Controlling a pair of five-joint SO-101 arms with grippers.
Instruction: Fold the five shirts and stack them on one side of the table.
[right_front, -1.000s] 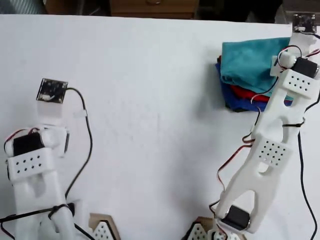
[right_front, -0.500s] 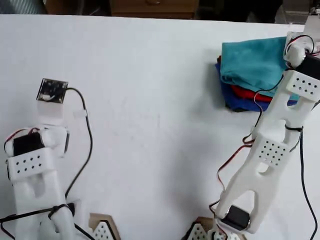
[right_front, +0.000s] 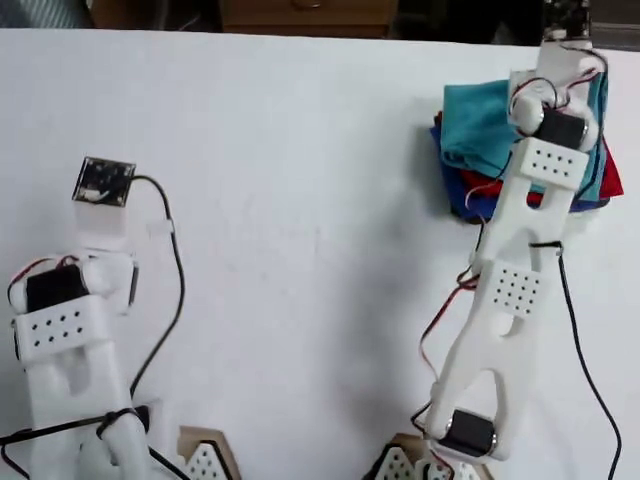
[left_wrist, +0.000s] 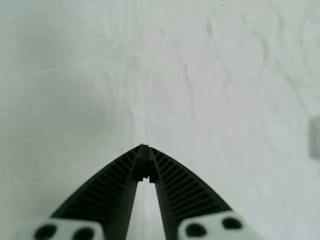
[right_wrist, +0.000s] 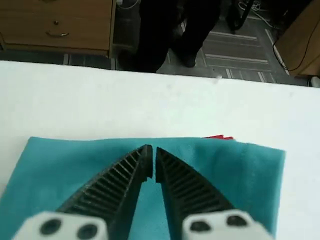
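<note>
- The stack of folded shirts (right_front: 478, 160) sits at the far right of the white surface (right_front: 300, 150): a teal shirt (right_wrist: 240, 175) on top, with a red shirt (right_front: 478, 186) and a blue shirt (right_front: 466, 208) edging out beneath.
- The right claw (right_wrist: 152, 159) hovers over the teal shirt, tips nearly together and holding nothing.
- The left claw (left_wrist: 144, 154) is closed and empty over bare surface, well apart from the stack.
- The cloth looks soft, light and limp. It would likely sag and unfold if lifted by one corner, so a pinch across a folded edge seems safer.
</note>
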